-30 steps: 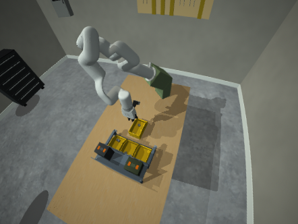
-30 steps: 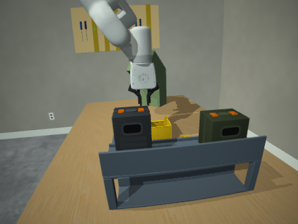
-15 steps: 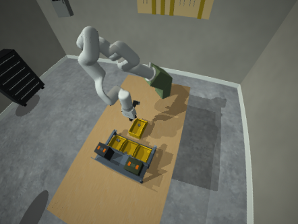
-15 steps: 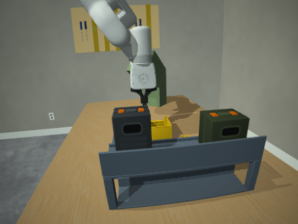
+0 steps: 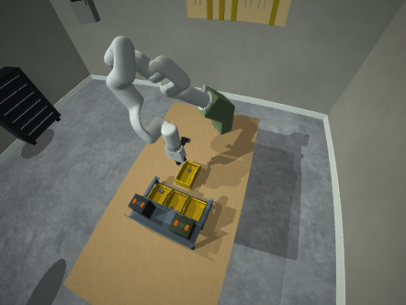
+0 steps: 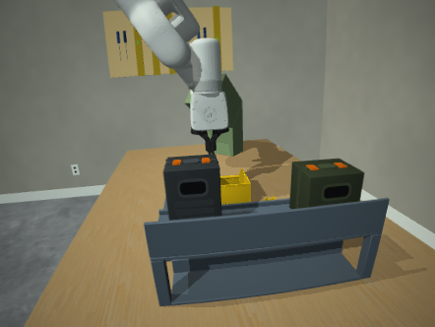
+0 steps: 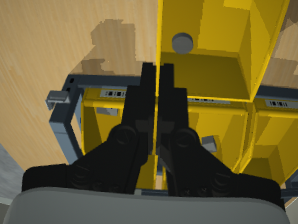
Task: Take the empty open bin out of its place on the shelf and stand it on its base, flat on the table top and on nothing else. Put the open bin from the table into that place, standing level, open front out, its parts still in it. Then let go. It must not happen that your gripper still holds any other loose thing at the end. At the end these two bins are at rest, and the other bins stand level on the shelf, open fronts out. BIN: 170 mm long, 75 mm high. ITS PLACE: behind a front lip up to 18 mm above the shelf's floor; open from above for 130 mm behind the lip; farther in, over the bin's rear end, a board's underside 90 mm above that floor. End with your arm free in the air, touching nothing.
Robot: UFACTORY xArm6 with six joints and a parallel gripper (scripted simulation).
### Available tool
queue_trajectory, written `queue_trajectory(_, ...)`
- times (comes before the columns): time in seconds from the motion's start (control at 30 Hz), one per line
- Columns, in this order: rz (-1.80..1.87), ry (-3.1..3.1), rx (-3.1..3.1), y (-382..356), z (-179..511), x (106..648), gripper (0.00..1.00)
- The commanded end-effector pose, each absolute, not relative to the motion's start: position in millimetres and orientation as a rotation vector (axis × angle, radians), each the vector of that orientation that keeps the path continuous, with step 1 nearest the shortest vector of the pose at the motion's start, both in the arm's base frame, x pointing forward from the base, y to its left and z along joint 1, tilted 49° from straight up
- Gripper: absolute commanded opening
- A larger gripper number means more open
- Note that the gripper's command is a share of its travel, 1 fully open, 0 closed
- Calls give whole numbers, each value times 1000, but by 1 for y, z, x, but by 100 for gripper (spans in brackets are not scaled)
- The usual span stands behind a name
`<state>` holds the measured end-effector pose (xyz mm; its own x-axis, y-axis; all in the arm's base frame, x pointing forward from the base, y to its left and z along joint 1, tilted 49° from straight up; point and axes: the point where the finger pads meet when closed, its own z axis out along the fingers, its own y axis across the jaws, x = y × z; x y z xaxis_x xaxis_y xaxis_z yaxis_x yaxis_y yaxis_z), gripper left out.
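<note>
The bin with a round grey part, a yellow bin [image 5: 185, 178] [image 6: 236, 193] [image 7: 215, 75], stands on the table in front of the shelf. The empty bin [image 5: 196, 209] [image 7: 275, 127], also yellow, is at the right end of the shelf row. The grey-blue shelf [image 5: 161, 230] [image 6: 271, 238] holds it beside the left bin [image 5: 159, 195] [image 7: 95, 127] and the middle bin [image 5: 176, 202] [image 7: 225, 127], which have parts in them. My gripper [image 5: 181, 162] [image 6: 211, 151] [image 7: 157, 82] is shut on the table bin's left wall, pointing down and holding it. The black case hides the area below the fingertips in the exterior view.
A black case [image 5: 140, 205] [image 6: 192, 192] stands on the shelf's upper rear left, and a dark green case [image 5: 182, 226] [image 6: 327, 184] at its upper rear right. A green angular block [image 5: 222, 112] [image 6: 233, 118] stands at the far end of the wooden table [image 5: 115, 262] [image 6: 98, 246].
</note>
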<state>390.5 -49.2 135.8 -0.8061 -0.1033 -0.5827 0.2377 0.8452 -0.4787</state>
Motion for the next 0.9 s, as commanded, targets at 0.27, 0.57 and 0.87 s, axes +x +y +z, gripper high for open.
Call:
queue_trajectory(0.27,-880,2441,-322,-26,143,435,0)
queue_trajectory(0.57,-1060,2388,-919,24,139,498,0)
queue_trajectory(0.87,-1188,2260,-1426,65,126,534,0)
